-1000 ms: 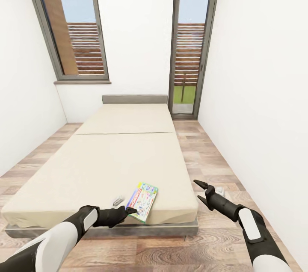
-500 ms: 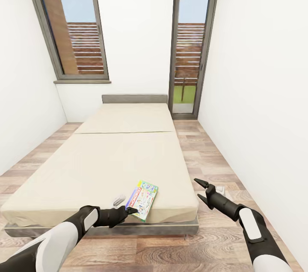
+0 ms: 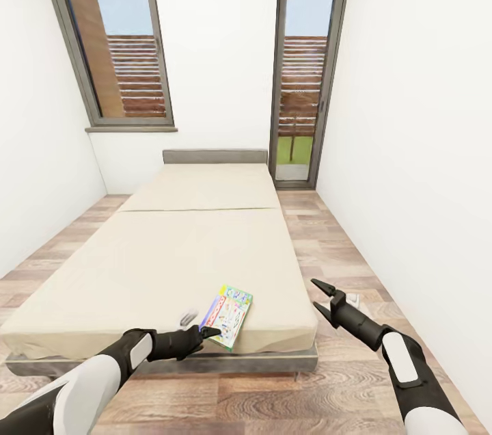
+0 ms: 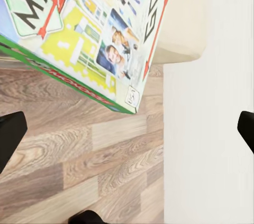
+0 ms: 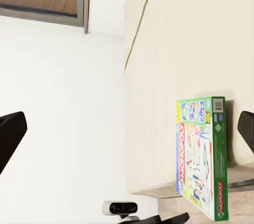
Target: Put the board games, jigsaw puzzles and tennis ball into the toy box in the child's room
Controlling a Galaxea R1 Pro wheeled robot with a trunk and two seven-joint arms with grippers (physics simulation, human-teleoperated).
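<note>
In the head view, I see the board game in the lower middle of the frame, flat on the bed near its foot edge, one corner passing a little over the edge. Its long axis runs up and slightly right in the frame, away from me. My left gripper is just below and left of the game, tips nearly at its near corner, so this arm is clearly the nearer one. I cannot tell here if its jaws are spread. My right gripper hangs at the lower right over the wood floor, beside the bed, with its fingers apart and nothing between them.

In the left wrist view, the game fills the upper left, its green edge over the floor planks. The dark fingertips stand at both sides of the frame, wide apart and empty.

In the right wrist view, the game lies at the lower right on the beige cover, and the two fingertips are far apart.

The room is narrow, with white walls and tall grey windows.
</note>
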